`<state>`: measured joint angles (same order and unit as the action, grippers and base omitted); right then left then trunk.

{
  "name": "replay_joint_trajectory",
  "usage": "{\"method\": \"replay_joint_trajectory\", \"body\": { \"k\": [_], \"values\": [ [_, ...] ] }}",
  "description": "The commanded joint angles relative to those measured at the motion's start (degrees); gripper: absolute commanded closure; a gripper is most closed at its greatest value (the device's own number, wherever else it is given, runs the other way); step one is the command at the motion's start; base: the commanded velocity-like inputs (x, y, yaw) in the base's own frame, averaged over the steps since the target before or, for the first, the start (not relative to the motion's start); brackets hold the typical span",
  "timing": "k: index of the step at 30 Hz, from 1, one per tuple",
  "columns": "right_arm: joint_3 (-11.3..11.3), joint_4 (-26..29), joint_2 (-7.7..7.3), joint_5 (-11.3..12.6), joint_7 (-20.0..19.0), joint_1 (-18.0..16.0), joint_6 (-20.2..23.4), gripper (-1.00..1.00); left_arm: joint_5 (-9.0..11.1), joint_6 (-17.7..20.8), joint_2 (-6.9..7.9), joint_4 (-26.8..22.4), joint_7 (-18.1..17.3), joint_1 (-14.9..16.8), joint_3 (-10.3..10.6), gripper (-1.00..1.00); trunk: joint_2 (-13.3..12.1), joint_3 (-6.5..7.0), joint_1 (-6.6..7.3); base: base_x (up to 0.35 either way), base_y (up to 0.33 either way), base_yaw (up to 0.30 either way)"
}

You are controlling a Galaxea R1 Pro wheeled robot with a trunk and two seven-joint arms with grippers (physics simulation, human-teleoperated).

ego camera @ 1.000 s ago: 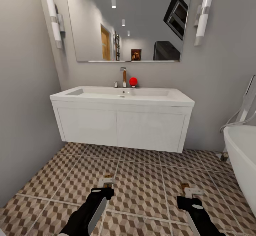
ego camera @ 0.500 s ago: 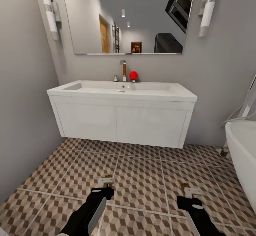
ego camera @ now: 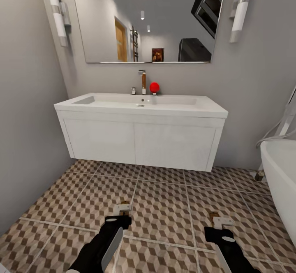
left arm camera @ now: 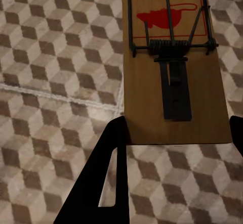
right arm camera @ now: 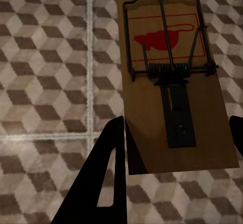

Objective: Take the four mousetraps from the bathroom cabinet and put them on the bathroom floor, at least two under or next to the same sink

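left pincer (left arm camera: 174,133) grips mousetrap (left arm camera: 172,62) | right pincer (right arm camera: 174,133) grips mousetrap (right arm camera: 174,82)

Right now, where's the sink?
In the head view the sink sits straight ahead against the far wall, under the mirror, with the bathtub to its right.

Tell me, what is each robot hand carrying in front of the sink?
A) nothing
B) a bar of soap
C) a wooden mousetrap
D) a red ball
C: each wrist view shows a tan wooden mousetrap with wire parts and a red mouse print between the fingers, one in the left hand, another mousetrap in the right hand, above the bathroom floor.
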<state>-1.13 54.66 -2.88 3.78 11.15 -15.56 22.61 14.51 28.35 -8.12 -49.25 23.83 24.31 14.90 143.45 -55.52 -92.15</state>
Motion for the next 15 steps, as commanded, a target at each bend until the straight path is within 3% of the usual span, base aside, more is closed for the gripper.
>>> {"method": "replay_joint_trajectory", "body": {
  "k": [1, 12, 15],
  "values": [
    [0.08, 0.07, -0.02, 0.44, 0.33, -0.01, 0.24, 1.0, 0.54, 0.17, 0.03, -0.65, 0.71, 0.03, 0.14, 1.0, 0.03, -0.06, 0.01, 0.0, 0.0, 0.0],
    [0.08, 0.09, -0.02, 0.41, 0.36, -0.04, 0.24, 1.0, 0.5, 0.21, 0.11, -3.33, 0.97, 0.03, 0.04, 1.0, 0.03, -0.06, 0.01, 0.0, 0.0, 0.0],
    [0.08, 0.09, -0.02, 0.43, 0.32, -0.01, 0.24, 1.0, 0.52, 0.21, 0.1, -3.38, 1.0, 0.03, 0.04, 1.0, 0.07, -0.72, -0.07, 0.0, 0.0, 0.0]
  ]
}}
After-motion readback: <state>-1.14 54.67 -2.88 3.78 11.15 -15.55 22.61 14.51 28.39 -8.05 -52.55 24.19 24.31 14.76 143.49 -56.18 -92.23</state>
